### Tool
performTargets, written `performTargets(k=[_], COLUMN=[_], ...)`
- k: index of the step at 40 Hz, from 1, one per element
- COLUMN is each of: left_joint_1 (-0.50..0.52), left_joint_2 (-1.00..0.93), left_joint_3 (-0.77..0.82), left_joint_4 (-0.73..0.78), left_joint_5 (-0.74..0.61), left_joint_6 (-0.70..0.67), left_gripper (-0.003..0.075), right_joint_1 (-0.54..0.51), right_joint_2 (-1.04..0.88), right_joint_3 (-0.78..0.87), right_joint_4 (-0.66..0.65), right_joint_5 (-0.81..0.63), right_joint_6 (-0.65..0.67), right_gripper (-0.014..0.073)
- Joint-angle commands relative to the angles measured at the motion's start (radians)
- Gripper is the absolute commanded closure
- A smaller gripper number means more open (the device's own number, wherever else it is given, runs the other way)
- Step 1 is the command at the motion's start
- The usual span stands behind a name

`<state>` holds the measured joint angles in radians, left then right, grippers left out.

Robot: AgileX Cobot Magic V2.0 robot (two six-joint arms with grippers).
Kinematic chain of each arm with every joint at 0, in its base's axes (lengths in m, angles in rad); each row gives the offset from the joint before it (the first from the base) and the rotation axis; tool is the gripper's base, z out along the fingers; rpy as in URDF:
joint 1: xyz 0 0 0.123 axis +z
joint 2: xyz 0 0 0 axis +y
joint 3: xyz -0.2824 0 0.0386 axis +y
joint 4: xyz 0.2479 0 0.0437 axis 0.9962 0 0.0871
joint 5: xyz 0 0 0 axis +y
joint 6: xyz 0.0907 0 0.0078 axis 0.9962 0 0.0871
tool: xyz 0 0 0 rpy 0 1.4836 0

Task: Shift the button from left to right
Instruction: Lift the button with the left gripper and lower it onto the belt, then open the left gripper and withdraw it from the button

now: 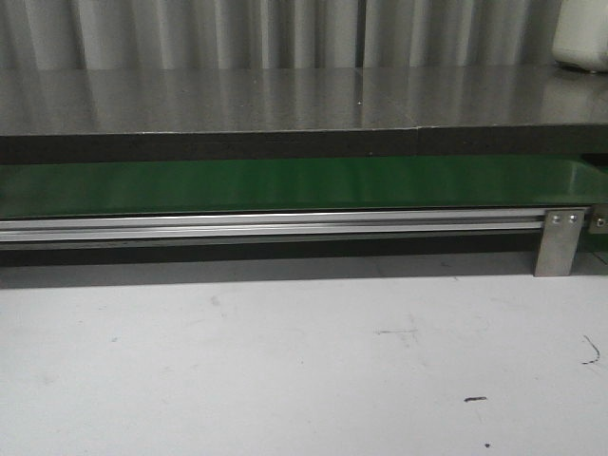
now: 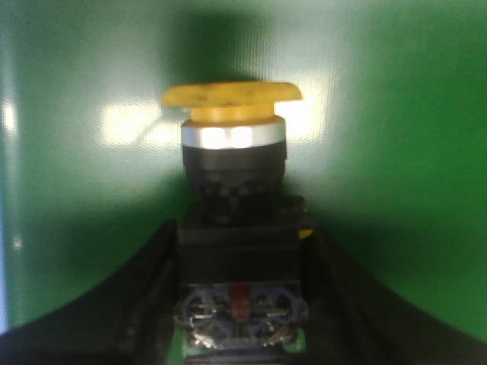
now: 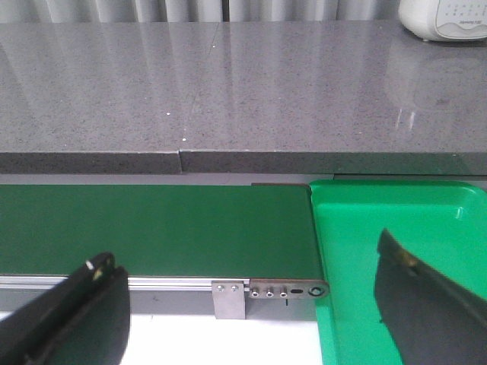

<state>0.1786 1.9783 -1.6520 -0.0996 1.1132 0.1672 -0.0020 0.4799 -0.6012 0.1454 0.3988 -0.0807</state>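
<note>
- Front view, left to right: white tabletop (image 1: 285, 370), scuffed, with small dark marks toward the lower right of the frame; above it a silver aluminium rail (image 1: 266, 226) running the full width; above that the green conveyor belt (image 1: 285, 183); a grey speckled stone counter (image 1: 285, 100) across the upper half; a metal bracket (image 1: 559, 241) with two screws at right of centre; part of a white object (image 1: 581, 36) in the upper right corner. No arm shows in this view.
- Left wrist view: the button (image 2: 232, 194), a push button with a flat round yellow-orange cap, a silver collar, a black ribbed neck and a black boxy body, with metal terminals at its base, stands in the centre of the frame against a green surface. The left gripper (image 2: 240, 296) has its black fingers (image 2: 144, 296) on either side of the boxy body, touching it at lower centre; the jaws are clamped on the button.
- Right wrist view, left to right: one black finger at lower left, the green belt across the middle, the rail end with its bracket at lower centre, a bright green plastic tray (image 3: 365, 319) at lower right, the second finger over the tray. The right gripper (image 3: 243, 304) has its jaws wide apart, with nothing between them. The grey counter fills the upper half, the white object in the upper right corner.
</note>
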Motion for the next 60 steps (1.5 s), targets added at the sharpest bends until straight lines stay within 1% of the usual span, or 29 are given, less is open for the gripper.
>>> performTargets(k=[1, 3, 5, 8, 11, 16, 18, 20, 25, 29, 31, 33, 36, 38, 40, 41, 45, 51, 56, 60], left_joint_1=[-0.011, -0.011, -0.011, -0.011, -0.011, -0.018, -0.025, -0.034, -0.056, -0.07, -0.079, -0.085, -0.088, -0.088, -0.088, -0.088, -0.088, -0.088, -0.088, -0.088], left_joint_2=[-0.067, -0.067, -0.067, -0.067, -0.067, -0.067, -0.071, -0.081, -0.118, -0.161, -0.183, -0.204, -0.225, -0.237, -0.246, -0.247, -0.262, -0.317, -0.423, -0.539], left_joint_3=[0.014, 0.016, 0.016, 0.016, 0.016, 0.01, -0.001, -0.015, -0.055, -0.08, -0.085, -0.087, -0.087, -0.087, -0.087, -0.087, -0.087, -0.073, 0.01, 0.139], left_joint_4=[-0.005, -0.005, -0.005, -0.005, -0.005, -0.007, -0.009, -0.009, -0.009, -0.009, -0.009, -0.009, -0.009, -0.009, -0.009, -0.009, -0.009, -0.009, -0.006, -0.006], left_joint_5=[-0.054, -0.055, -0.055, -0.053, -0.049, -0.042, -0.037, -0.035, -0.034, -0.016, -0.009, -0.007, 0.002, 0.015, 0.043, 0.051, 0.117, 0.148, 0.1, 0.002], left_joint_6=[-0.011, -0.011, -0.011, -0.009, -0.009, -0.009, -0.009, -0.009, -0.009, 0.001, 0.001, 0.001, 0.001, 0.001, 0.001, 0.001, 0.001, -0.013, -0.03, -0.031], left_gripper=[0.0736, 0.0718, 0.0674, 0.0582, 0.0439, 0.0246, 0.0206, 0.0192, 0.0204, 0.0269, 0.0334, 0.0427, 0.0542, 0.0641, 0.072, 0.0742, 0.0741, 0.0741, 0.0741, 0.0741], right_joint_1=[-0.003, -0.003, -0.003, -0.003, -0.003, -0.003, -0.003, -0.003, -0.003, -0.003, -0.003, -0.003, -0.003, -0.003, -0.003, -0.003, -0.003, -0.003, -0.003, -0.003], right_joint_2=[0.011, 0.011, 0.011, 0.011, 0.011, 0.011, 0.011, 0.011, 0.011, 0.011, 0.011, 0.011, 0.011, 0.011, 0.011, 0.011, 0.011, 0.011, 0.011, 0.011], right_joint_3=[-0.035, -0.035, -0.035, -0.035, -0.035, -0.035, -0.035, -0.035, -0.035, -0.035, -0.035, -0.035, -0.035, -0.035, -0.035, -0.035, -0.035, -0.035, -0.035, -0.035], right_joint_4=[-0.004, -0.004, -0.004, -0.004, -0.004, -0.004, -0.004, -0.004, -0.004, -0.004, -0.004, -0.004, -0.004, -0.004, -0.004, -0.004, -0.004, -0.004, -0.004, -0.004], right_joint_5=[-0.073, -0.073, -0.073, -0.073, -0.073, -0.073, -0.073, -0.073, -0.073, -0.073, -0.073, -0.073, -0.073, -0.073, -0.073, -0.073, -0.073, -0.073, -0.073, -0.073], right_joint_6=[-0.008, -0.008, -0.008, -0.008, -0.008, -0.008, -0.008, -0.008, -0.008, -0.008, -0.008, -0.008, -0.008, -0.008, -0.008, -0.008, -0.008, -0.008, -0.008, -0.008], right_gripper=[-0.0069, -0.0069, -0.0069, -0.0069, -0.0069, -0.0069, -0.0069, -0.0069, -0.0069, -0.0069, -0.0069, -0.0069, -0.0069, -0.0069, -0.0069, -0.0069, -0.0069, -0.0069, -0.0069, -0.0069])
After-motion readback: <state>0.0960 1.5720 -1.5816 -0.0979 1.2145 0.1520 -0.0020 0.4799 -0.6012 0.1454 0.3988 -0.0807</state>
